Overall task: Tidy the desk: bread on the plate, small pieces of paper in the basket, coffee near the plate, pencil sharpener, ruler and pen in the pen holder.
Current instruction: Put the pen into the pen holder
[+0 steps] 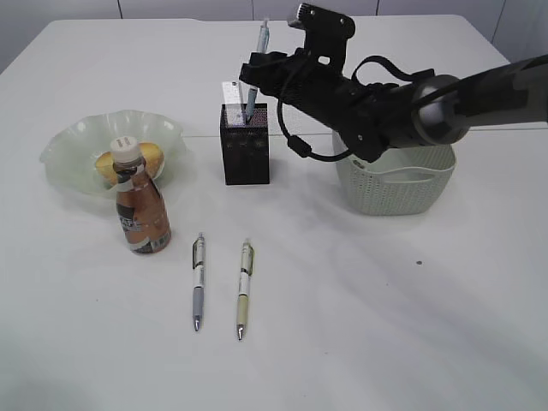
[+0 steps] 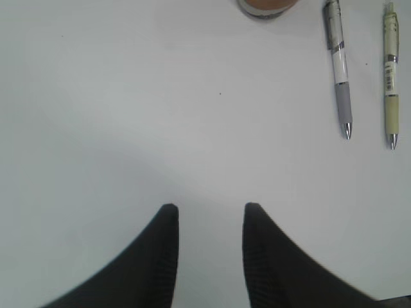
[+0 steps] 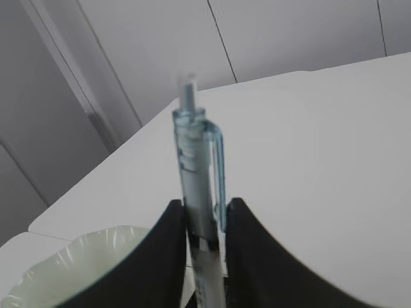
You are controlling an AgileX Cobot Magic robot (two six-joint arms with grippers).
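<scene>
White desk [image 2: 128,96] lies bare between the left jaws [image 2: 210,218], parted and empty. Right jaws [image 3: 205,215] pinch a blue pen [image 3: 199,167] upright, its tip inside the pen holder [image 1: 246,144] below; releasing off-centre could tip it out.

Light was bright, even and diffuse from above across the white desk [image 1: 360,325], leaving only faint, soft-edged shadows beside the pen holder [image 1: 246,145] and under the basket [image 1: 396,184]. No harsh glare appeared. The exterior view was fairly sharp. In the right wrist view the blue pen [image 3: 196,186] blurred at its top, and the plate [image 3: 77,263] below was soft.
</scene>
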